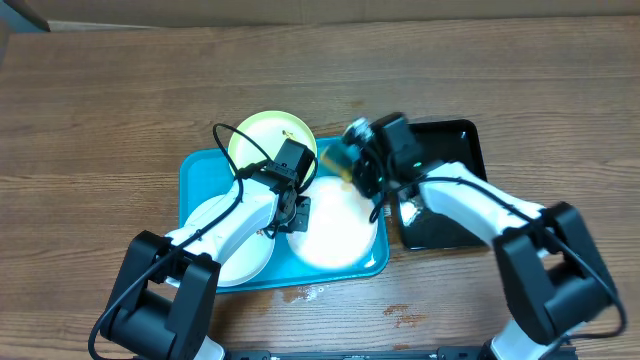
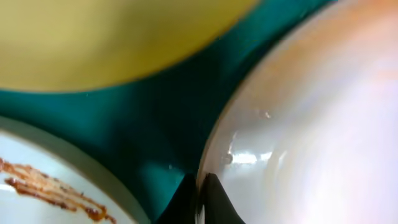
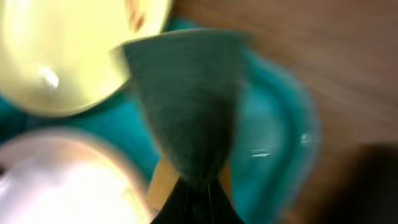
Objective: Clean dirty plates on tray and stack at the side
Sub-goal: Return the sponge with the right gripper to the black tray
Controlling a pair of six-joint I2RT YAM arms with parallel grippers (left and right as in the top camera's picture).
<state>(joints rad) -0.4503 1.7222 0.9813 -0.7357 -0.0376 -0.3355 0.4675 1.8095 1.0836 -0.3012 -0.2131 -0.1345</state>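
White plate (image 2: 311, 124) pinched at rim by left claw (image 2: 200, 202); right claw (image 3: 193, 199) clamps sponge (image 3: 186, 106).

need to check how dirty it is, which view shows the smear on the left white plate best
Left wrist view: the brown smear on the white plate is close and sharp. Overhead, the left arm covers it. The blurred right wrist view misses it.
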